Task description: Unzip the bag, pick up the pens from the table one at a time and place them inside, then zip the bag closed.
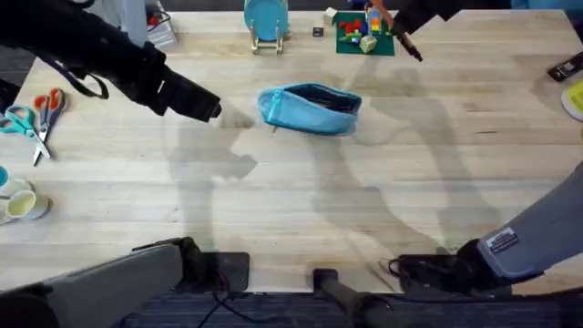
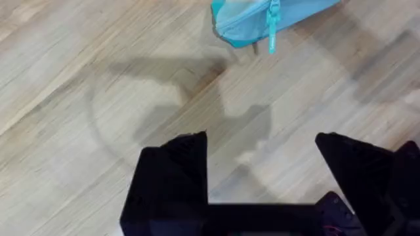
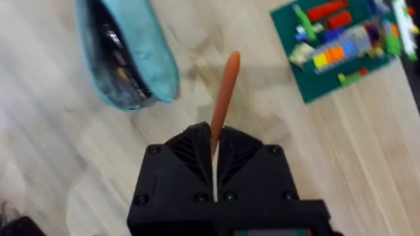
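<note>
One orange pen [image 3: 224, 92] is clamped between the closed fingers of the right gripper [image 3: 214, 141], held up over the far side of the surface [image 1: 301, 210] just beside a green brick plate [image 1: 363, 35]. The bag [image 1: 311, 108] lies unzipped mid-surface toward the far edge, its teal pull tab [image 2: 272, 26] hanging at one end. The left gripper [image 2: 259, 154] hovers wide open and empty just left of the bag. Broad bare wood spreads toward the near edge; scissors [image 1: 41, 114] lie at the left edge.
</note>
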Motion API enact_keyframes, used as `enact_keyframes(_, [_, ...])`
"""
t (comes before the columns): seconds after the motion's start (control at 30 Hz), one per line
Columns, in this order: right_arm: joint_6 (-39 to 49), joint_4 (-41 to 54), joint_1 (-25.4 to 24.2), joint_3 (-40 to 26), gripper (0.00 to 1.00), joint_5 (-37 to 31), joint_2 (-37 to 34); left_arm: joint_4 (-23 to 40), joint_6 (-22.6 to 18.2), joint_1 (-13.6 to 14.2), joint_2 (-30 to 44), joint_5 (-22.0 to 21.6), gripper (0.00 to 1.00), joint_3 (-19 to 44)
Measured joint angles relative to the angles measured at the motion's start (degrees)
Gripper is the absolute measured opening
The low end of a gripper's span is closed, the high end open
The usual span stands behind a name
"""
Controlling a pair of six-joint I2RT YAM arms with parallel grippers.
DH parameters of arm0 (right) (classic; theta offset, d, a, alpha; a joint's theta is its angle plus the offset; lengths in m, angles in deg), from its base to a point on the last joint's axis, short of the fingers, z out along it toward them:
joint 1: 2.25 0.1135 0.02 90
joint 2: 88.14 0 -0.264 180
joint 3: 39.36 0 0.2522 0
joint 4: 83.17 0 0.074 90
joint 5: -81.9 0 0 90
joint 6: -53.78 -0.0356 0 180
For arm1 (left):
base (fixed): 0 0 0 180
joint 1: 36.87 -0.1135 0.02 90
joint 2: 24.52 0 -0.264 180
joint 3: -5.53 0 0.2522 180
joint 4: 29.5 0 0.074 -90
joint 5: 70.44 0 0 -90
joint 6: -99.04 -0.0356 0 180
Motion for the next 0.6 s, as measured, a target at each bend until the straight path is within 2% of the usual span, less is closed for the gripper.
enact_keyframes(0.33, [3.8, 0.9, 0.0, 0.0, 0.032, 11.4, 0.0, 0.0, 0.0, 0.0, 0.0, 0.0, 0.996, 0.0])
enact_keyframes(0.6, [4.3, 2.4, 0.0, 0.0, 0.032, 16.1, 0.0, 0.0, 0.0, 0.0, 0.0, 0.0, 0.995, 0.0])
